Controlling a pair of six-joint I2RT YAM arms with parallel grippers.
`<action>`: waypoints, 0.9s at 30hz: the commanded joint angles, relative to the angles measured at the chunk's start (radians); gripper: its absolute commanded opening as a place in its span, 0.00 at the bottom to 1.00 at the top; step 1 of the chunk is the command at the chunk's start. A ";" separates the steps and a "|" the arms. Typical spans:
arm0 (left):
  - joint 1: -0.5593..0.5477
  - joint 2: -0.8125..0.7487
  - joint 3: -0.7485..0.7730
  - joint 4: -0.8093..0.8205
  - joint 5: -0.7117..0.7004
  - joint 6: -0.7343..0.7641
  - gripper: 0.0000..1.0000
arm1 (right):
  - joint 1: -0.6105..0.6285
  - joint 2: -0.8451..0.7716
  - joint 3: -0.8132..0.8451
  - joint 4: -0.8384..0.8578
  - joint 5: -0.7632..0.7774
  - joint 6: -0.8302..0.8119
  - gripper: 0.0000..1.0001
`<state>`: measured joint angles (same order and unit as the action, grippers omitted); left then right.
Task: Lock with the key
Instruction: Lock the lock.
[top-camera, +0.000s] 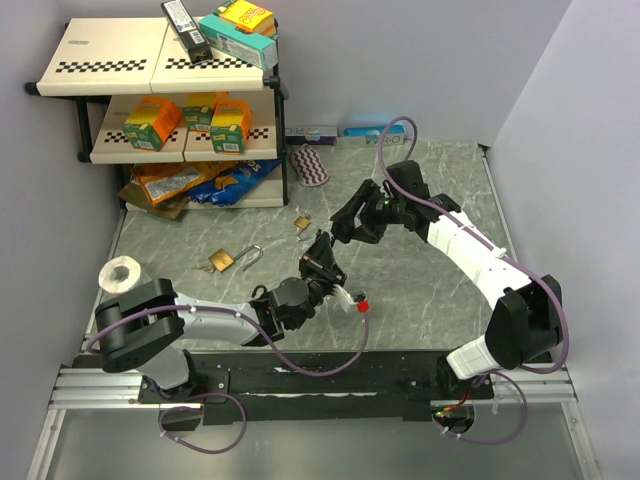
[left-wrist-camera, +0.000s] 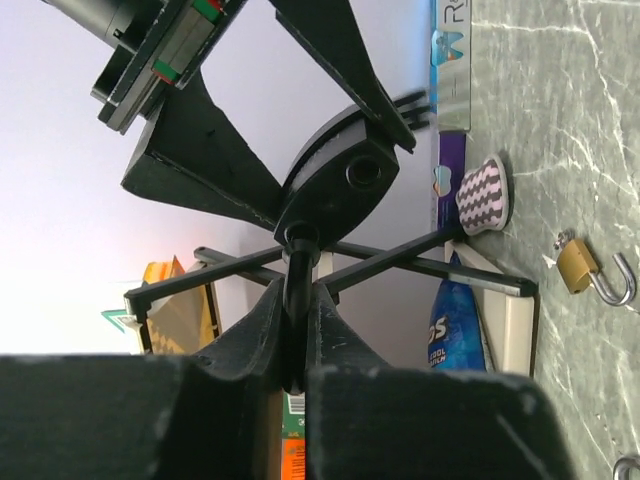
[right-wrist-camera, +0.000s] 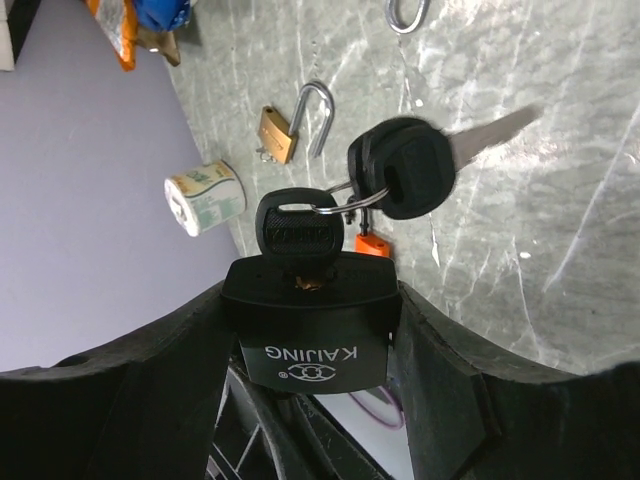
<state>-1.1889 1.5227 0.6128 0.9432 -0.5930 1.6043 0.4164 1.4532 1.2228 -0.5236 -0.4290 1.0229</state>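
A black padlock (right-wrist-camera: 312, 345) marked KAIJING is held above the table between both grippers. My right gripper (right-wrist-camera: 312, 300) is shut on its body. A black-headed key (right-wrist-camera: 295, 232) sits in the keyhole, and a second key (right-wrist-camera: 405, 168) hangs from it on a ring. My left gripper (left-wrist-camera: 297, 290) is shut on the thin black shackle (left-wrist-camera: 297, 262), which enters the padlock's oval top (left-wrist-camera: 340, 185); an empty shackle hole shows beside it. In the top view the left gripper (top-camera: 322, 254) and right gripper (top-camera: 348, 228) meet at mid-table.
A brass padlock (top-camera: 222, 260) with an open shackle and a smaller one (top-camera: 301, 224) lie on the marble table (top-camera: 420, 200). A paper roll (top-camera: 120, 272) stands at the left. A shelf rack (top-camera: 170, 100) with boxes and snack bags fills the back left.
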 joint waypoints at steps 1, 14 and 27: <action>-0.003 0.017 0.030 0.042 -0.022 -0.012 0.01 | 0.009 -0.062 -0.012 0.126 -0.106 0.057 0.40; 0.002 -0.105 0.168 -0.276 -0.079 -0.367 0.01 | -0.137 -0.083 -0.065 0.231 -0.217 -0.053 1.00; 0.089 -0.404 0.455 -0.866 0.229 -1.145 0.01 | -0.523 -0.201 -0.104 0.512 -0.685 -0.391 1.00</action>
<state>-1.1206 1.2507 1.0187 0.1295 -0.5144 0.7395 0.0006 1.3220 1.1362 -0.2073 -0.8577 0.7204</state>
